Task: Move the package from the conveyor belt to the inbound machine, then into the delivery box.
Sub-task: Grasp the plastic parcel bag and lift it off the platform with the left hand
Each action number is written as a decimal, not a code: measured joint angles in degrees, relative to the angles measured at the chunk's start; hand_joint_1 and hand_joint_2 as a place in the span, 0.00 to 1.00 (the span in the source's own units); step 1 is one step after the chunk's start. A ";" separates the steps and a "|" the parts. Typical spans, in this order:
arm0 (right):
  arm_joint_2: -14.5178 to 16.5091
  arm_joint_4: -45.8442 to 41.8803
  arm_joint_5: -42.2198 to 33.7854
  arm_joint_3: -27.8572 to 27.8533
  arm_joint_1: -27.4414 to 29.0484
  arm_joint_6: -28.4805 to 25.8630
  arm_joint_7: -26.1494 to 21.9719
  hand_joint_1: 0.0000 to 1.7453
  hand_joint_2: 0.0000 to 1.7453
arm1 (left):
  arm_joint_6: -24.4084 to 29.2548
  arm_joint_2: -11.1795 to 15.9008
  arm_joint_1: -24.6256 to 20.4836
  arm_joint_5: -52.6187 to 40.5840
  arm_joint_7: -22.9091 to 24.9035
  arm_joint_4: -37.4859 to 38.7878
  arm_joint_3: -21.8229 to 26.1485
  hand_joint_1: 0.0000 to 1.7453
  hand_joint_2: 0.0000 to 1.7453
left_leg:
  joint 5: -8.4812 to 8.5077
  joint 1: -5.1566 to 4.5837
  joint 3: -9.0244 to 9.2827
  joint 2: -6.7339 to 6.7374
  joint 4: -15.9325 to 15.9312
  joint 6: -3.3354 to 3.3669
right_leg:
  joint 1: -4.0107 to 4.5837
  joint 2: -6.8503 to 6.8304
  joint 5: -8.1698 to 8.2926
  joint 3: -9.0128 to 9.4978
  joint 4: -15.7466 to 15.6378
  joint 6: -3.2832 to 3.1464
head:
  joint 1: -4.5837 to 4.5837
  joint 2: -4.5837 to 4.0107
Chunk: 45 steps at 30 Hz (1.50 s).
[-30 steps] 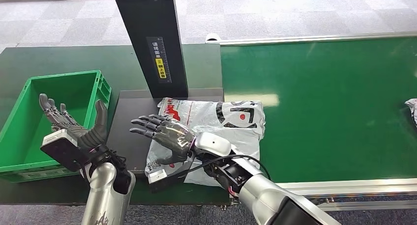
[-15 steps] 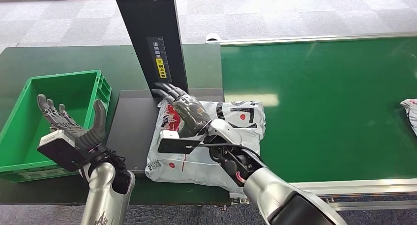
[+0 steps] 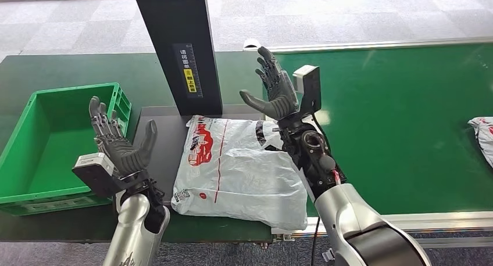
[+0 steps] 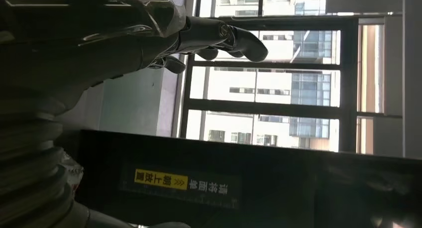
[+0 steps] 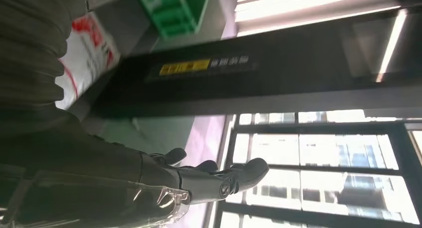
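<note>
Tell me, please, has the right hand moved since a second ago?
Yes. The right hand lifted off the package and now hovers open beside the black scanner column.

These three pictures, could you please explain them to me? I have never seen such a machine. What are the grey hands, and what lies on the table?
The head view looks down from a humanoid robot's body. Its left hand and right hand are raised, open and hold nothing. Between them a white package lies on the dark plate of the inbound machine, below its black post. A green delivery box stands left, the green conveyor belt right. The two other pictures come from wrist cameras, turned sideways, showing fingers and windows.
</note>
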 joint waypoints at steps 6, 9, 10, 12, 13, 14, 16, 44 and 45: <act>-2.67 -5.88 -2.72 -6.08 2.76 -3.86 1.69 0.00 1.00 | -4.84 1.38 -0.05 -10.00 6.56 1.26 -4.30 0.00 1.00 | -0.01 -0.02 -0.03 0.04 0.00 0.01 | -0.02 0.02 0.00 -0.02 0.00 0.00 | 0.02 -0.01; -3.80 -10.22 1.60 -6.13 4.91 -8.93 2.87 0.00 1.00 | -7.93 1.79 -0.59 -17.40 13.18 2.76 -7.38 0.00 1.00 | -0.02 -0.03 -0.04 0.01 0.01 0.03 | -0.04 0.01 0.00 -0.04 -0.01 0.00 | 0.02 0.00; -4.08 -11.40 2.77 -6.13 5.54 -10.05 3.40 0.00 1.00 | -8.41 1.83 -0.92 -19.50 15.30 3.56 -8.29 0.00 1.00 | -0.02 -0.03 -0.05 0.02 0.01 0.03 | -0.04 0.01 0.00 -0.04 -0.01 0.00 | 0.01 0.00; -4.53 -13.11 4.72 -6.13 6.61 -11.54 4.46 0.00 1.00 | -8.74 1.79 -1.86 -23.68 18.88 5.59 -10.00 0.00 1.00 | -0.03 -0.03 -0.05 0.05 0.01 0.04 | -0.04 0.03 0.00 -0.05 -0.01 0.00 | 0.00 0.00; -4.70 -13.57 5.67 -6.13 7.03 -12.06 5.02 0.00 1.00 | -8.72 1.69 -2.48 -25.95 20.55 6.86 -10.82 0.00 1.00 | -0.03 -0.03 -0.06 0.05 0.01 0.04 | -0.04 0.03 0.00 -0.06 -0.01 0.00 | 0.00 0.00; -4.82 -13.82 6.55 -6.13 7.39 -12.47 5.59 0.00 1.00 | -8.62 1.55 -3.17 -28.26 22.27 8.25 -11.56 0.00 1.00 | -0.03 -0.03 -0.06 0.05 0.01 0.04 | -0.04 0.03 0.00 -0.06 -0.01 0.00 | 0.00 0.00; -4.92 -13.92 7.97 -6.13 8.01 -12.90 6.46 0.00 1.00 | -8.21 0.99 -4.52 -32.68 25.26 11.38 -12.55 0.00 1.00 | -0.03 -0.03 -0.06 0.04 0.00 0.04 | -0.04 0.03 0.00 -0.05 -0.01 0.00 | 0.00 0.00; -2.66 -5.70 16.89 -6.26 8.59 -12.19 10.26 0.00 1.00 | -21.82 -1.88 -14.04 -62.69 37.73 36.64 -15.10 0.84 1.00 | -0.03 -0.04 -0.13 -0.01 0.00 0.05 | -0.06 -0.05 -0.01 -0.04 0.00 0.03 | 0.01 0.00; -2.66 -5.46 17.11 -6.26 8.59 -12.18 10.43 0.00 1.00 | -22.01 -1.93 -13.99 -62.88 37.73 36.68 -15.08 0.92 1.00 | -0.03 -0.05 -0.13 -0.01 0.00 0.05 | -0.07 -0.05 -0.01 -0.04 0.00 0.03 | 0.01 0.00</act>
